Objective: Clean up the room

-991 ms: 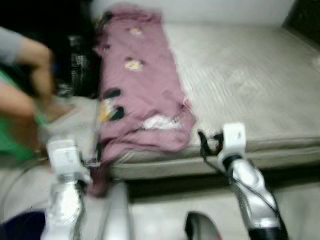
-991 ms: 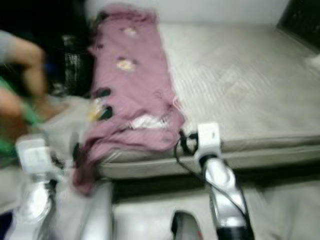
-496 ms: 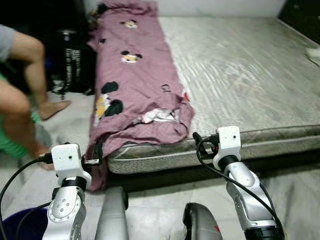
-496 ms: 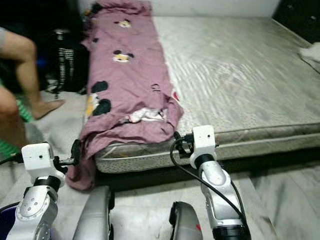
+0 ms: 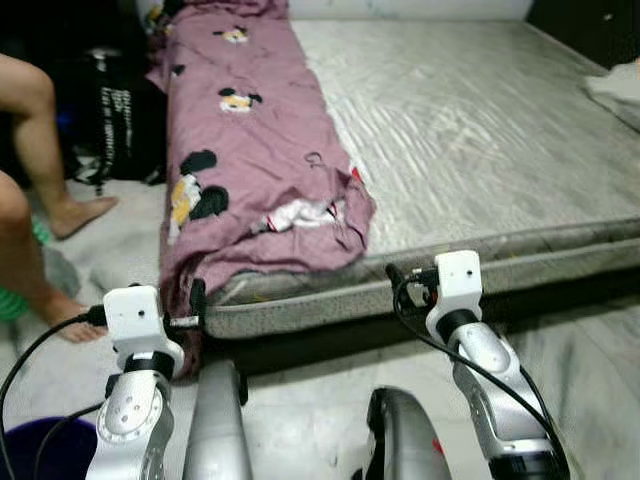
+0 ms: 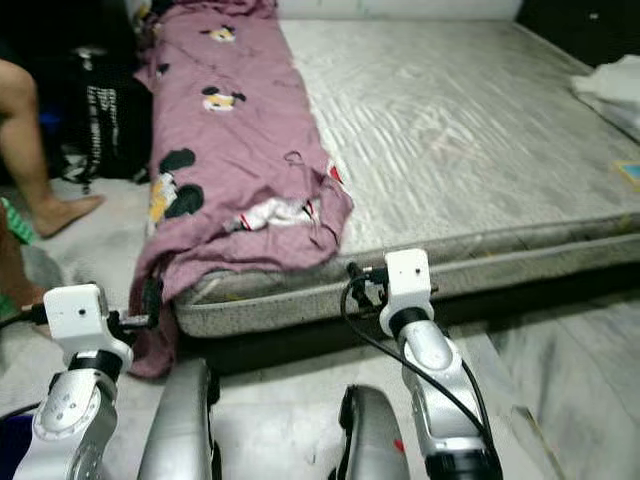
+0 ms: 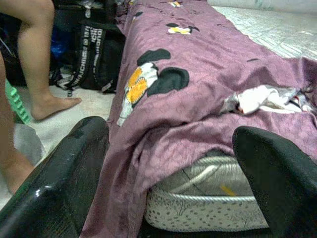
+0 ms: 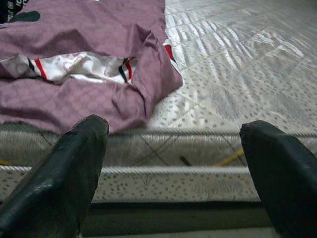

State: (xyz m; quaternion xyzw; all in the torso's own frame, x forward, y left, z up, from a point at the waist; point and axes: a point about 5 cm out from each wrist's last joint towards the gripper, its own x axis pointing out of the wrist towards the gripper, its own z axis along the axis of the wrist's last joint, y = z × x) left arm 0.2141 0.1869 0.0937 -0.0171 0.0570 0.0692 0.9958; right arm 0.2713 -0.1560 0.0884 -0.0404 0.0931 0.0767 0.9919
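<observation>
Blanket (image 5: 262,160): mauve, cartoon-mouse print, lying rumpled in a long strip down the left side of the mattress (image 5: 480,130); near end bunched at the mattress corner, one fold spilling over the edge toward the floor (image 5: 310,400).
Progress: judged barely begun. Blanket unfolded and untouched; a white cloth (image 6: 612,85) sits at the far right edge of the bed.
Left gripper (image 7: 171,163): fingers spread wide, nothing between them, aimed at the hanging blanket fold just ahead, not touching.
Right gripper (image 8: 173,163): fingers likewise apart and empty, facing the mattress side near the blanket's bunched end.
Edges: mattress front edge runs directly before both grippers; dark gap beneath it.
Open room: bare mattress to the right of the blanket offers spreading space.
Left side: tight. A person's bare legs (image 5: 45,140) and a black bag (image 5: 115,115) stand beside the bed; a dark blue tub (image 5: 45,450) at lower left.
</observation>
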